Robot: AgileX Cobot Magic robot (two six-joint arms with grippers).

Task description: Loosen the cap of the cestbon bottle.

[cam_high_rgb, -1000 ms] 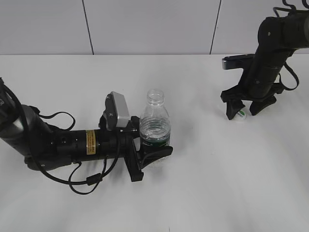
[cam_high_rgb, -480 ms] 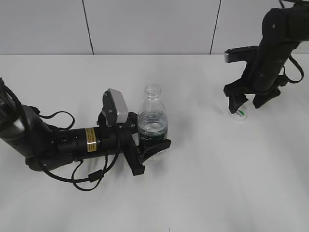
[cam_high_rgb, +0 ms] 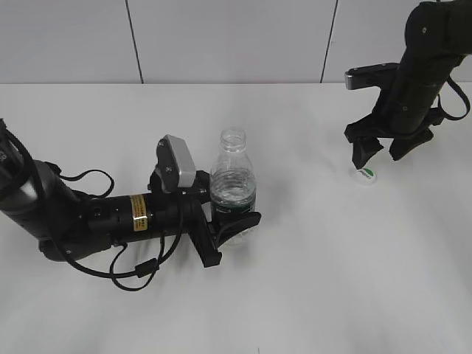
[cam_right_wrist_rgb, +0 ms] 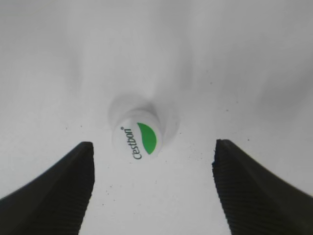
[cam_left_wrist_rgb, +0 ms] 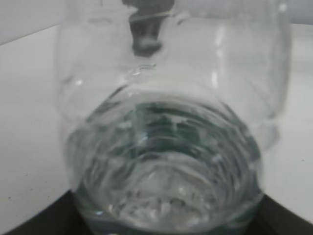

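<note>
The clear cestbon bottle (cam_high_rgb: 234,186) stands upright near the table's middle, its neck open and capless. My left gripper (cam_high_rgb: 234,226) is shut on its lower body, at the dark green label. The bottle (cam_left_wrist_rgb: 166,137) fills the left wrist view, blurred. The white cap (cam_high_rgb: 365,175) with a green leaf mark lies on the table at the right, top up. My right gripper (cam_high_rgb: 385,156) hangs open just above it, touching nothing. In the right wrist view the cap (cam_right_wrist_rgb: 139,134) lies ahead of the open black fingers (cam_right_wrist_rgb: 152,191).
The white table (cam_high_rgb: 310,280) runs to a grey panelled wall (cam_high_rgb: 221,37) at the back. The left arm's body (cam_high_rgb: 88,221) and its cables lie low across the table's left side.
My right gripper has risen off the cap and left it lying on the table. The left gripper has shifted the bottle slightly left.
</note>
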